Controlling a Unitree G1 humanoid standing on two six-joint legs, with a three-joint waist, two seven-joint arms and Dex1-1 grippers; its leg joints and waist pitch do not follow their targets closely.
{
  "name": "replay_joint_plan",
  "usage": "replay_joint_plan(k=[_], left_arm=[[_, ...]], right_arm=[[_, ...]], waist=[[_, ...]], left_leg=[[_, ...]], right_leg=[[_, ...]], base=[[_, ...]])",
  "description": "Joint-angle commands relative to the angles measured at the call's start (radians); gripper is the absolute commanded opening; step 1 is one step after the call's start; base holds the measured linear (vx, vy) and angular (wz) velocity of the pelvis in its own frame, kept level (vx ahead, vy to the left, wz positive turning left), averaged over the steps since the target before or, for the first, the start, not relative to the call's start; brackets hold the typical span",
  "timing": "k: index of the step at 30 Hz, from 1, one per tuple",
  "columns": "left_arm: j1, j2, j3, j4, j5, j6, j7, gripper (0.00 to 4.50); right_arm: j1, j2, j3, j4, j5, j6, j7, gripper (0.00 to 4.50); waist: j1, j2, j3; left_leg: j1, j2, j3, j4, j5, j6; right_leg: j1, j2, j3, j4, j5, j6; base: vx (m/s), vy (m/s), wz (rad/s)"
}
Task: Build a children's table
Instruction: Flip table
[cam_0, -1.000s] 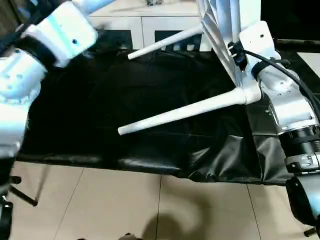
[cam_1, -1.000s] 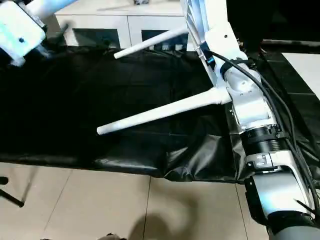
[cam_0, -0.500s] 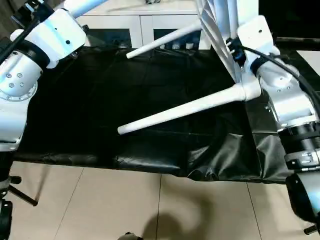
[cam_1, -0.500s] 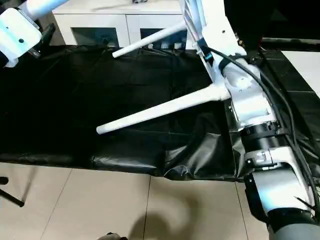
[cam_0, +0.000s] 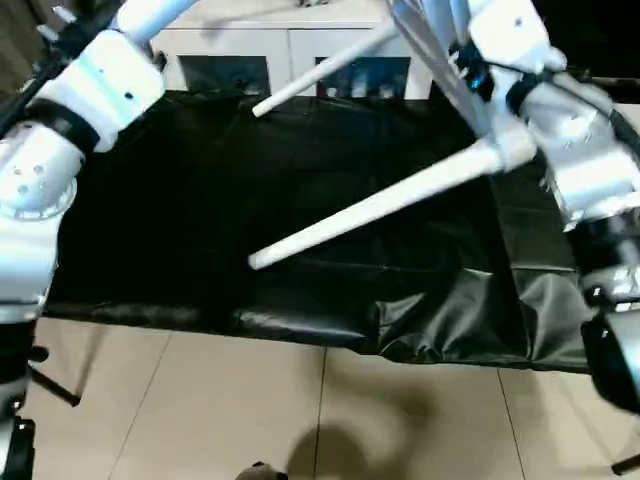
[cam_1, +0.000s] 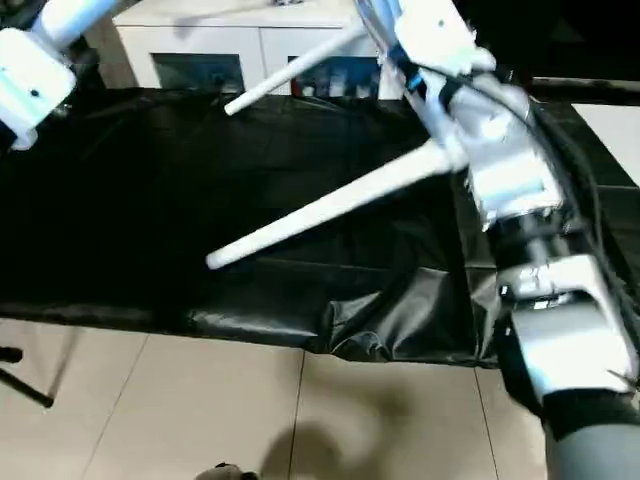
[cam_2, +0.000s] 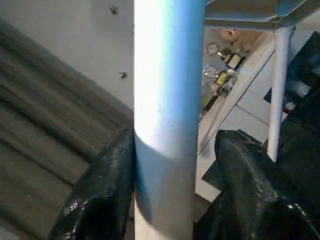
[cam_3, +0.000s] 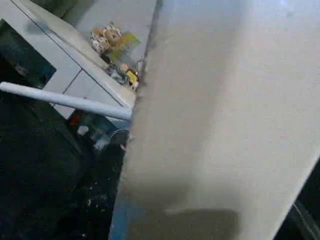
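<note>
The white tabletop (cam_0: 440, 40) stands on edge at the back right, its ribbed underside facing left. Two white legs sit in its sockets. The near leg (cam_0: 370, 205) slants down to the black sheet, and the far leg (cam_0: 320, 70) points left. In the right wrist view the tabletop (cam_3: 225, 110) is very close, with the far leg (cam_3: 65, 100) behind it. My right arm (cam_0: 575, 160) is against the tabletop's edge. My left gripper (cam_2: 170, 175) is closing on another white leg (cam_2: 167, 100), its black fingers (cam_2: 105, 195) on both sides. That leg (cam_0: 150, 15) is raised at the top left.
A black sheet (cam_0: 200, 200) covers the work surface, and its front edge is crumpled at the right (cam_0: 440, 320). A white cabinet with dark glass doors (cam_0: 240, 70) stands behind it. Tiled floor (cam_0: 200, 400) lies in front.
My right arm has raised the tabletop a little, so the near leg slants more steeply. My left arm, blurred in motion a second ago, is still moving.
</note>
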Motion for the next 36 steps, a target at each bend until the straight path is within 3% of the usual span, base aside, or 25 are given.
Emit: replay_joint_plan(k=[1, 11, 23, 24, 26, 30, 35, 36], left_arm=[[0.020, -0.011, -0.004, 0.001, -0.010, 0.014, -0.005, 2.42], [0.066, -0.073, 0.062, 0.004, -0.069, 0.064, 0.016, 1.62], [0.092, -0.236, 0.067, 0.038, -0.167, 0.089, 0.049, 1.54], [0.100, -0.267, 0.073, 0.044, -0.184, 0.093, 0.055, 1.54], [0.111, -0.295, 0.076, 0.050, -0.200, 0.098, 0.056, 1.54], [0.123, -0.342, 0.085, 0.053, -0.238, 0.121, 0.051, 1.54], [0.121, -0.363, 0.080, 0.061, -0.253, 0.129, 0.042, 1.54], [0.121, -0.372, 0.083, 0.068, -0.262, 0.137, 0.038, 1.53]], right_arm=[[-0.071, -0.043, 0.067, -0.051, -0.131, -0.140, -0.011, 1.98], [-0.188, -0.056, 0.088, 0.066, -0.155, -0.229, -0.001, 1.98], [-0.357, -0.054, 0.148, 0.206, -0.187, -0.319, 0.101, 1.98], [-0.400, -0.046, 0.163, 0.251, -0.198, -0.340, 0.110, 1.98], [-0.446, -0.036, 0.177, 0.297, -0.215, -0.359, 0.107, 1.98], [-0.520, -0.006, 0.206, 0.394, -0.242, -0.403, 0.146, 1.98], [-0.581, 0.020, 0.245, 0.473, -0.277, -0.452, 0.189, 1.98], [-0.600, 0.032, 0.258, 0.500, -0.284, -0.472, 0.235, 1.98]], waist=[[-0.002, -0.023, -0.079], [-0.004, -0.025, -0.075], [-0.009, -0.017, -0.072], [-0.014, -0.025, -0.071], [-0.017, -0.024, -0.067], [-0.024, -0.018, -0.065], [-0.030, -0.028, -0.062], [-0.029, -0.024, -0.062]], left_leg=[[0.029, 0.008, 0.003, -0.049, -0.122, 0.027], [0.028, 0.008, 0.002, -0.048, -0.153, 0.024], [0.026, 0.010, -0.002, -0.049, -0.215, 0.018], [0.024, 0.009, -0.001, -0.049, -0.227, 0.019], [0.025, 0.010, -0.002, -0.052, -0.268, 0.016], [0.026, 0.013, -0.006, -0.053, -0.296, 0.005], [0.024, 0.014, -0.003, -0.054, -0.302, 0.014], [0.028, 0.015, -0.004, -0.054, -0.314, 0.012]], right_leg=[[0.049, -0.019, 0.019, -0.053, -0.013, -0.241], [0.045, -0.018, 0.018, -0.054, -0.034, -0.242], [0.043, -0.019, 0.016, -0.057, -0.066, -0.240], [0.045, -0.017, 0.015, -0.058, -0.075, -0.244], [0.040, -0.018, 0.015, -0.063, -0.123, -0.245], [0.037, -0.018, 0.015, -0.060, -0.123, -0.243], [0.036, -0.017, 0.016, -0.060, -0.105, -0.248], [0.034, -0.016, 0.016, -0.060, -0.110, -0.253]], base=[[0.000, 0.000, 0.00], [0.000, 0.000, 0.00], [0.000, 0.000, 0.00], [0.000, 0.000, 0.00], [0.000, 0.000, 0.00], [0.000, 0.000, 0.00], [0.000, 0.000, 0.00], [0.000, 0.000, 0.00]])
